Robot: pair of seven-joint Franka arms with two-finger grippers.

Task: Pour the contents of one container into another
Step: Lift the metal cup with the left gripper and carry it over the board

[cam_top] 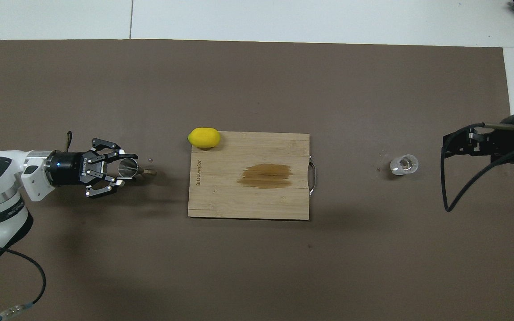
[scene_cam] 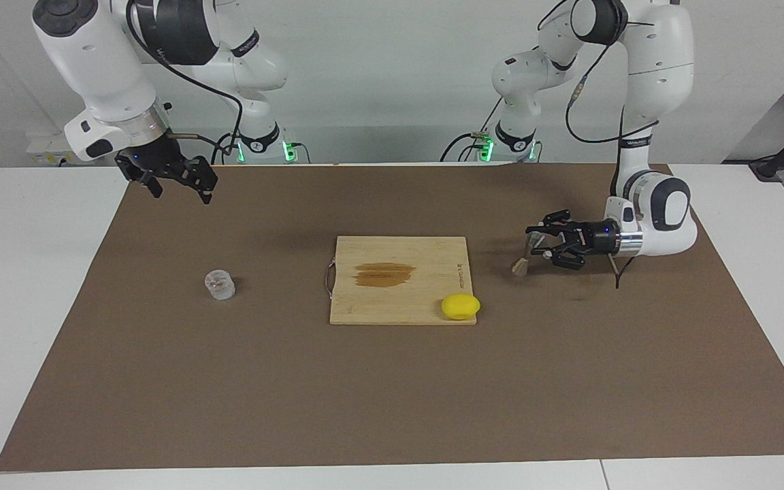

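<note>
Left pincer (scene_cam: 540, 246): up in the air over the brown mat (scene_cam: 392, 381), toward the left arm's end of the table (scene_cam: 18, 272), between the wooden board (scene_cam: 399, 299) and that end. Squeezed shut on the little shiny metal jigger (scene_cam: 523, 260). Jigger tilted, one open cone pointing up in the overhead view, the other cone hanging lower and to the side, off the mat. Left arm stretched out low, pincer lying sideways and pointing toward the board.

Right pincer (scene_cam: 177, 182): wide open, holding nothing. Hanging high over the mat at the right arm's end, waiting. Well apart from the clear cup (scene_cam: 219, 284).

Clear cup: small and squat, standing upright on the mat toward the right arm's end of the table, well apart from the board. Something small inside it, too tiny to tell what.

Wooden board: flat in the middle of the mat, with a dark brown stain (scene_cam: 384, 273) on top and a thin metal handle (scene_cam: 328, 278) on the side facing the cup.

Yellow lemon (scene_cam: 461, 306): on the board's corner, the one farther from the robots and toward the left arm's end, partly over the edge.

A few tiny drops (cam_top: 150, 159) on the mat just beside the jigger.
</note>
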